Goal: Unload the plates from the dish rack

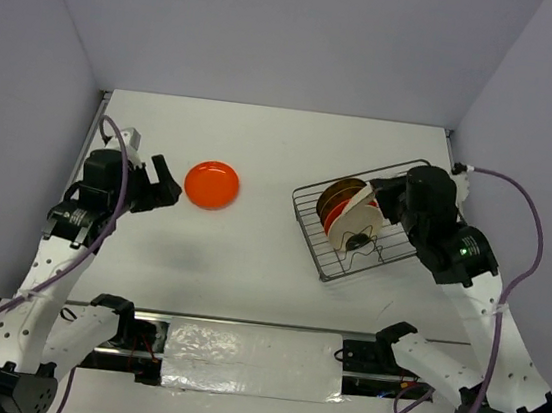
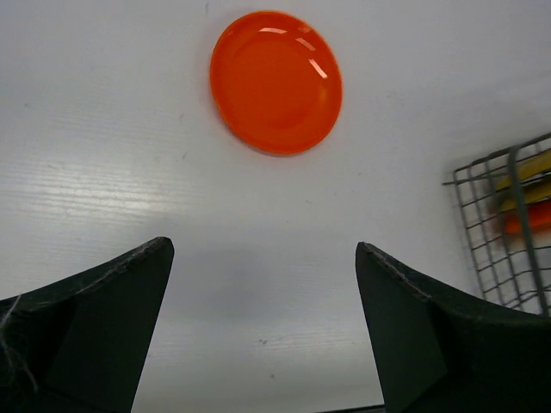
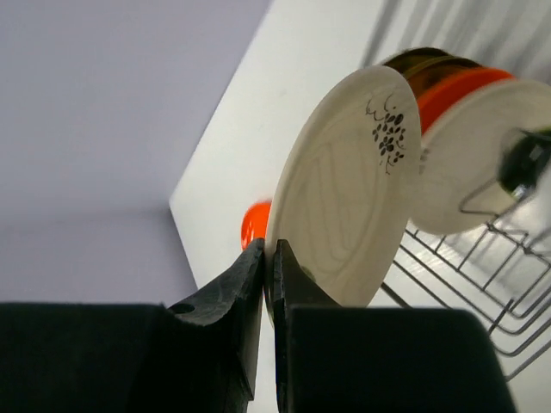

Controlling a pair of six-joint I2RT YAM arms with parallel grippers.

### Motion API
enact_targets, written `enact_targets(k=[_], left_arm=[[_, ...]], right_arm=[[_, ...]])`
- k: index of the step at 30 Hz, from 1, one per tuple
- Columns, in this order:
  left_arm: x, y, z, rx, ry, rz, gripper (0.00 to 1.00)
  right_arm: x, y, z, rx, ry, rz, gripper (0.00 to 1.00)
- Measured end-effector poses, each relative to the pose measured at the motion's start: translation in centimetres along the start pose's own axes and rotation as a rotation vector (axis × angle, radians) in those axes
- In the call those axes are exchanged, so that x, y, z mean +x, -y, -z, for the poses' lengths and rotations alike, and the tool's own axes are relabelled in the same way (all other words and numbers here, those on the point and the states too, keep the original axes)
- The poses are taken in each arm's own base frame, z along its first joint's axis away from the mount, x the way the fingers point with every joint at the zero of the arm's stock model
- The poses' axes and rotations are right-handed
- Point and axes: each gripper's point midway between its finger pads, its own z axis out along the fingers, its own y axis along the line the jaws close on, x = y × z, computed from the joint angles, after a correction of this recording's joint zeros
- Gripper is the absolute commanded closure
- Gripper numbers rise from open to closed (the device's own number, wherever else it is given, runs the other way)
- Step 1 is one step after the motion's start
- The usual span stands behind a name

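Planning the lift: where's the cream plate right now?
The cream plate sits right in the top view, rim pinched in the right hand, at the dish rack beside an orange plate.

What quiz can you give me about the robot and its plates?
1. True or false: the orange plate lies flat on the table, outside the dish rack.
2. Which plate is the right gripper pinching by its rim? A) the cream plate B) the dark brown plate C) a blue plate
3. Fill in the gap: the left gripper holds nothing and its fingers are ____ (open or shut).

Key: 1 true; 2 A; 3 open.
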Motion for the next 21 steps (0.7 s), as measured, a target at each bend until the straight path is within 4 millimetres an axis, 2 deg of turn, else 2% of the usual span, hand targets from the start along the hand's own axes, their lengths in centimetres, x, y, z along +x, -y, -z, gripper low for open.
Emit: enact_targets(k=[3, 5, 7, 8, 9, 10, 11, 14, 16, 17, 19, 21], left_arm=[[-3.0, 2.2, 1.6, 0.062, 0.044, 0.043, 0.01], [-5.2, 4.2, 3.0, 0.126, 0.077, 0.084, 0.00], [-7.6, 6.5, 4.5, 0.211, 0.107, 0.135, 0.00], [-8.3, 7.5, 5.1, 0.249, 0.113, 0.159, 0.00], [-8.8, 8.4, 5.6, 0.285, 0.111, 0.188, 0.00], [-9.2, 9.1, 6.0, 0.316, 0.106, 0.213, 0.00], [-9.2, 9.7, 6.2, 0.340, 0.094, 0.233, 0.01], [-8.5, 10.8, 6.3, 0.396, 0.037, 0.287, 0.01], [-7.3, 10.9, 5.7, 0.408, -0.009, 0.314, 0.01], [-6.7, 10.9, 5.4, 0.407, -0.033, 0.324, 0.02], [-5.5, 10.6, 4.6, 0.398, -0.073, 0.332, 0.04], [-4.2, 10.2, 3.7, 0.380, -0.114, 0.339, 0.06]], right_arm=[[1.4, -3.9, 1.8, -0.165, -0.083, 0.242, 1.00], [3.5, -7.7, 3.5, -0.281, -0.153, 0.493, 1.00], [6.6, -12.3, 5.7, -0.443, -0.190, 0.760, 1.00], [9.1, -13.8, 6.4, -0.512, -0.210, 0.898, 1.00], [11.3, -14.4, 6.7, -0.553, -0.219, 1.027, 1.00], [14.0, -14.2, 6.9, -0.583, -0.224, 1.185, 1.00], [16.8, -13.1, 7.0, -0.597, -0.233, 1.343, 1.00], [23.3, -7.9, 6.4, -0.574, -0.230, 1.825, 1.00], [26.7, -4.2, 6.0, -0.558, -0.225, 2.124, 1.00], [28.1, -2.9, 6.1, -0.567, -0.234, 2.239, 1.00], [29.8, -1.8, 5.9, -0.586, -0.241, 2.369, 1.00], [30.2, -1.9, 5.8, -0.603, -0.230, 2.434, 1.00]])
